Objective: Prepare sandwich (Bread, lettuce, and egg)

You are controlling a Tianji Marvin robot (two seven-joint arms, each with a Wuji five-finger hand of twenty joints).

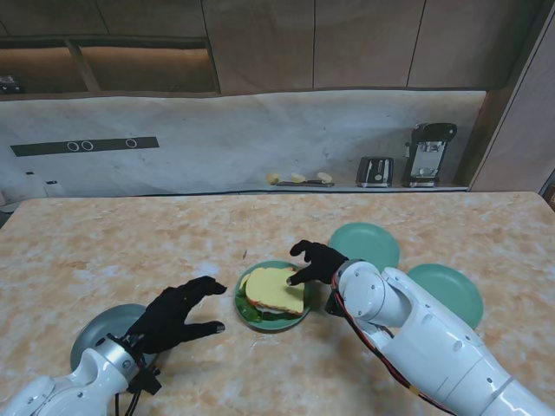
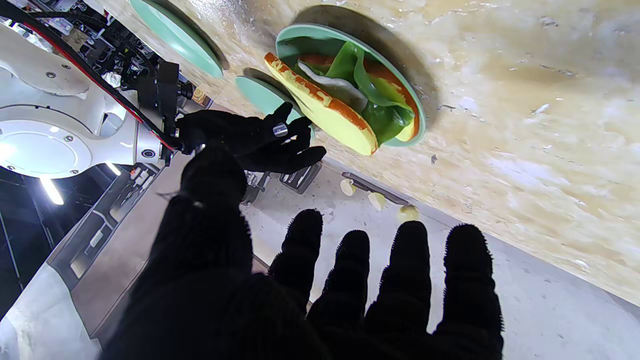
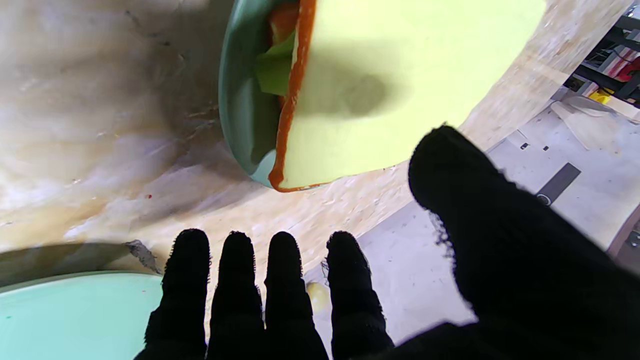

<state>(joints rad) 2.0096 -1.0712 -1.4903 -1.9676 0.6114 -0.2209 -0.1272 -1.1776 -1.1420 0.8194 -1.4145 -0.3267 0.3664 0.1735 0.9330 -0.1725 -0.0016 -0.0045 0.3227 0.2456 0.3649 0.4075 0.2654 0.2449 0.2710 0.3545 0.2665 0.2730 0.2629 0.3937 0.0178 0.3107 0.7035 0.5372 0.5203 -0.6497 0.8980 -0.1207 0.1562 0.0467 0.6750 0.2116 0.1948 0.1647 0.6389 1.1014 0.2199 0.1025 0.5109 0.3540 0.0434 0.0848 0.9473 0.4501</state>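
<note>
A green plate [image 1: 303, 314] in the middle of the table carries the stacked sandwich. Its top bread slice [image 1: 276, 289] is pale yellow with an orange crust and lies tilted over green lettuce [image 2: 372, 92] and a lower slice [image 2: 400, 90]. Something whitish [image 2: 332, 85] shows between the layers. My right hand [image 1: 317, 261] is open just right of the plate, its thumb at the top slice's edge, holding nothing. My left hand [image 1: 180, 314] hovers open left of the plate, fingers spread and empty. The right wrist view shows the top slice [image 3: 400, 75] close up over the plate rim [image 3: 235, 100].
Two empty green plates [image 1: 367, 243] [image 1: 450, 293] stand right of the sandwich. A grey plate [image 1: 100, 334] lies under my left forearm. At the back wall stand a toaster [image 1: 375, 171], a black appliance [image 1: 427, 153] and small pale items [image 1: 299, 178].
</note>
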